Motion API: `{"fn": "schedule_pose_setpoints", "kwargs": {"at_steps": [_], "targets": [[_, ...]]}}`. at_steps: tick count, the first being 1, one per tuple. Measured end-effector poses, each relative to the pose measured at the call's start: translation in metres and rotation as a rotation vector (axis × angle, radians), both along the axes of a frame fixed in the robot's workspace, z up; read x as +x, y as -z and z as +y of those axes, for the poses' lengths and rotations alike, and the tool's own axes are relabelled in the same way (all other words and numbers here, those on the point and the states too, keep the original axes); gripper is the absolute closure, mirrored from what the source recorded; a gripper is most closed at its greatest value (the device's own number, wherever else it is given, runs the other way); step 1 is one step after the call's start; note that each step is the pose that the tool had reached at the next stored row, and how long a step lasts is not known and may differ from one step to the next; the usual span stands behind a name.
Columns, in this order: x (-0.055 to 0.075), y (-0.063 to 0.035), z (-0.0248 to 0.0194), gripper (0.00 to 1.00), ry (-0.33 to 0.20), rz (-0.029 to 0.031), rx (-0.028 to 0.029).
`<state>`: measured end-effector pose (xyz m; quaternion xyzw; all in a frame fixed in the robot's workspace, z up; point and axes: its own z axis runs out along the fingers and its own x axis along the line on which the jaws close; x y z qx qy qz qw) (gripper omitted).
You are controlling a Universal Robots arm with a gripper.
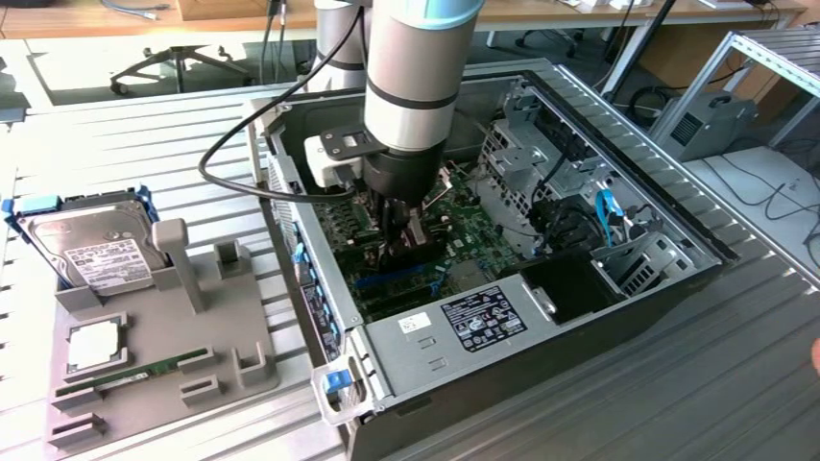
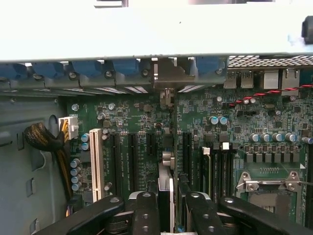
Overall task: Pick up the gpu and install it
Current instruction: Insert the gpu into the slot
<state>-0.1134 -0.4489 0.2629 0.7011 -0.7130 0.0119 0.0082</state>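
The robot's black two-fingered claw (image 2: 167, 210) was down inside the open grey metal computer case (image 1: 564, 288), its jaws closed partway on the gpu (image 2: 166, 188), a thin black card with a green board edge seen edge-on and held upright between the fingers (image 2: 145, 213). In the wrist view the card's silver end bracket (image 2: 166, 81) stood against the row of blue slot latches (image 2: 112, 67) on the case's rear wall, and its lower edge ran along one of the long black expansion slots of the green motherboard (image 2: 234, 132), well to the right of a long white slot (image 2: 96, 159); whether it was already seated could not be told. In the exterior view the grey arm (image 1: 410, 77) stood nearly vertical over the case's middle, the card a dark shape under it at about six o'clock from the wrist. On the ribbed metal tabletop (image 1: 154, 134), at nine o'clock from the case, a grey parts holder (image 1: 192, 355) carried a silver hard drive with a white label (image 1: 96, 252) and a thin green RAM stick (image 1: 134, 373). The pickup appeared done and the installing step in hand. Judged from this, the remaining move called for a straight downward press with the card kept square to the slot and the bracket lined up with its opening.
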Motion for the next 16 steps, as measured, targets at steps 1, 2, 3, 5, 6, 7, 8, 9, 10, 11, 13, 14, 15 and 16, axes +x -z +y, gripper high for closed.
{"fn": "schedule_pose_setpoints", "kwargs": {"at_steps": [1, 2, 3, 5, 6, 7, 8, 9, 10, 11, 13, 14, 15, 16], "targets": [[0.0, 0.0, 0.0, 0.74, 0.0, -0.0001, 0.0], [0.0, 0.0, 0.0, 0.74, 0.0, 0.0, 0.0], [0.0, 0.0, 0.0, 0.74, 0.0, 0.0, -0.0001], [0.0, 0.0, 0.0, 0.74, 0.0, 0.0, -0.0002], [0.0, 0.0, 0.0, 0.74, 0.0, 0.0002, -0.0004], [0.0, 0.0003, 0.0, 0.74, 0.0, 0.0001, -0.0003], [0.0, 0.0007, 0.0, 0.74, 0.0, 0.0, -0.0001], [0.0, 0.0012, 0.0, 0.74, 0.0, -0.0001, 0.0], [0.0, 0.0015, 0.0, 0.74, 0.0, 0.0001, -0.0002], [0.0, 0.0022, 0.0, 0.74, 0.0, -0.0001, 0.0001], [0.0, 0.0031, 0.0, 0.74, 0.0, 0.0, 0.0], [0.0, 0.0035, 0.0, 0.74, 0.0, 0.0, -0.0001], [0.0, 0.0038, 0.0, 0.74, 0.0, 0.0001, -0.0002], [0.0, 0.0041, -0.0001, 0.74, 0.0, 0.0002, -0.0004]]}}
